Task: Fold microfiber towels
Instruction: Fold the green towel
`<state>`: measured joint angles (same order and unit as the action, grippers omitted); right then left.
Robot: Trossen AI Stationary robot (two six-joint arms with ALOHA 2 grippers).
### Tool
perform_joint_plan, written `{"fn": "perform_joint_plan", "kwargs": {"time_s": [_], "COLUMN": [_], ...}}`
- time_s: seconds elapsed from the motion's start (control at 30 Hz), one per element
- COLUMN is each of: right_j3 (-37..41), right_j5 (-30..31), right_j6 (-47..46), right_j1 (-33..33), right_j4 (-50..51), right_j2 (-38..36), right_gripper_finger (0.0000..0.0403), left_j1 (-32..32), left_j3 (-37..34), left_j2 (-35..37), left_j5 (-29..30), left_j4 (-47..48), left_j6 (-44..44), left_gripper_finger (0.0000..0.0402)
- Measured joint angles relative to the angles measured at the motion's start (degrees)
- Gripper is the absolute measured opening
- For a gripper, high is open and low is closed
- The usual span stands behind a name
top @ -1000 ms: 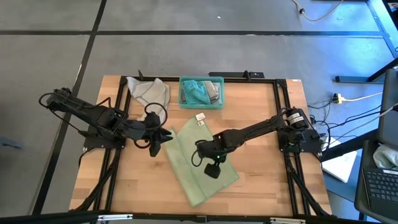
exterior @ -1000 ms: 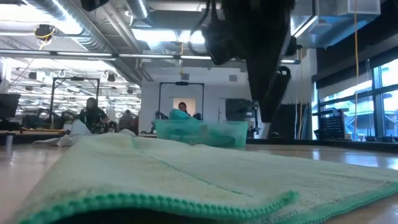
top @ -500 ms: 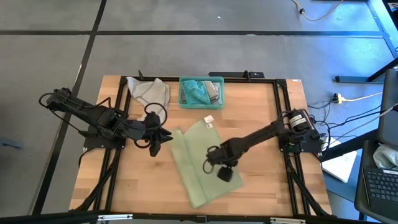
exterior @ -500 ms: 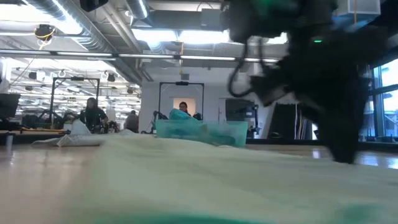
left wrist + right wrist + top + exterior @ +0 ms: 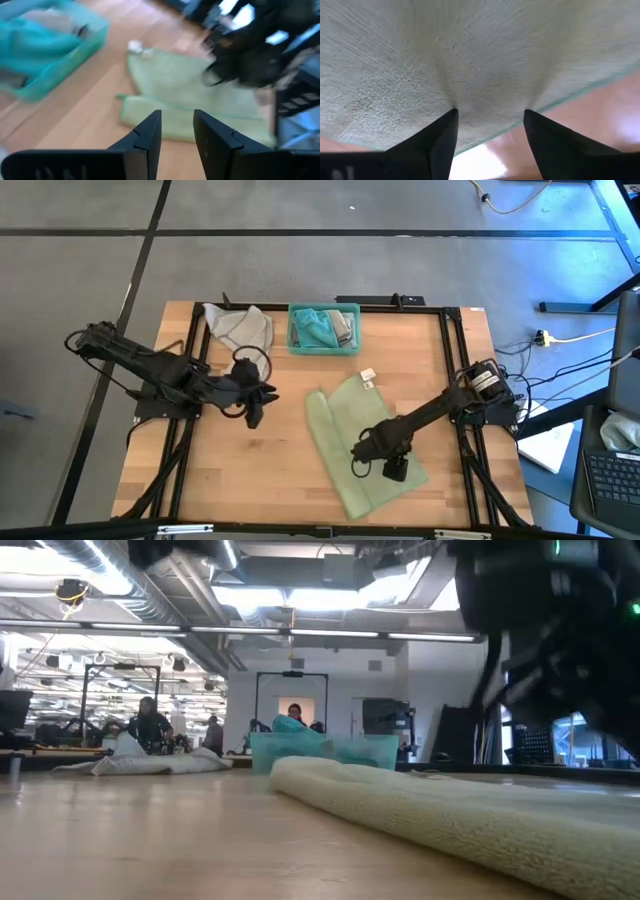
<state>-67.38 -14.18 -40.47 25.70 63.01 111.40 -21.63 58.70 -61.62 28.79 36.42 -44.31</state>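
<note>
A pale green microfiber towel (image 5: 345,425), folded into a long strip with a white tag (image 5: 367,377) at its far end, lies flat on the wooden table (image 5: 250,480). The low view shows its rolled fold edge (image 5: 450,810). My right gripper (image 5: 368,461) (image 5: 490,112) stands open on the towel's near half, its fingertips down on the cloth. My left gripper (image 5: 253,410) (image 5: 177,114) hovers left of the towel, open by a narrow gap with nothing in it. A grey towel (image 5: 240,326) lies crumpled at the far left. My right gripper presses both spread fingertips (image 5: 451,114) down on the towel's top face (image 5: 490,85), close to a hemmed edge. The fingers come steeply from above. The cloth puckers a little toward each fingertip and lies on the table under them.
A teal plastic bin (image 5: 323,330) with more cloths in it stands at the far middle of the table. Black frame rails (image 5: 450,360) run along the table's sides. Bare wood (image 5: 250,470) lies left of the green towel.
My right gripper has gone toward the table's right and near edges, sinking and tipping more steeply down. The green towel has slid along the table to the right with it, tag end included, staying folded.
</note>
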Motion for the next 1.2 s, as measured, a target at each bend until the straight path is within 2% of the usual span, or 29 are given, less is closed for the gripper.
{"fn": "perform_joint_plan", "kwargs": {"time_s": [0.07, 0.2, 0.23, 0.3, 0.4, 0.47, 0.57, 0.67, 0.77, 0.87, 1.07, 1.2], "right_j3": [-0.61, -1.39, -1.52, -1.68, -1.7, -1.7, -1.7, -1.7, -1.7, -1.7, -1.68, -1.68], "right_j5": [2.41, 6.73, 7.35, 8.68, 10.6, 12.62, 13.79, 13.82, 13.79, 13.63, 15.02, 16.21], "right_j6": [-1.58, -6.84, -8.25, -11.58, -15.77, -18.12, -20.92, -22.52, -23.47, -23.8, -23.82, -23.82], "right_j1": [0.1, 0.03, 0.03, 0.06, 0.67, 1.48, 2.52, 3.3, 4.16, 5.23, 6.89, 6.88], "right_j4": [0.45, 0.51, 0.21, -0.63, -2.63, -5.12, -7.98, -9.3, -9.54, -9.59, -9.69, -11.09], "right_j2": [-2.36, -8.05, -9.67, -12.8, -16.48, -18.29, -19.31, -19.27, -19.04, -19.02, -19.02, -19.02], "right_gripper_finger": [0.0225, 0.022, 0.022, 0.0219, 0.0219, 0.0219, 0.0219, 0.0219, 0.0219, 0.0219, 0.0219, 0.0219], "left_j1": [1.08, 5.97, 6.79, 8.66, 12.97, 16.3, 20.69, 24.27, 26.5, 28.37, 33.35, 35.78], "left_j3": [-2.19, -8.13, -9.17, -10.41, -11.56, -12.0, -12.09, -11.92, -11.94, -11.98, -11.87, -11.83], "left_j2": [-1.5, -6.48, -8.14, -11.08, -15.04, -17.8, -22.19, -27.6, -32.15, -33.47, -32.02, -32.09], "left_j5": [-1.56, -17.36, -19.71, -20.9, -19.36, -20.38, -26.03, -35.36, -42.77, -47.06, -47.37, -47.42], "left_j4": [-1.08, -15.43, -18.1, -20.08, -22.02, -26.26, -35.26, -43.83, -43.33, -43.06, -42.48, -38.27], "left_j6": [-1.34, 0.39, 1.12, 1.32, -0.69, -1.93, -1.85, 0.49, 4.19, 6.7, 11.95, 14.23], "left_gripper_finger": [0.0108, 0.0108, 0.0108, 0.0108, 0.0108, 0.0108, 0.0108, 0.0108, 0.0108, 0.0108, 0.0108, 0.0108]}}
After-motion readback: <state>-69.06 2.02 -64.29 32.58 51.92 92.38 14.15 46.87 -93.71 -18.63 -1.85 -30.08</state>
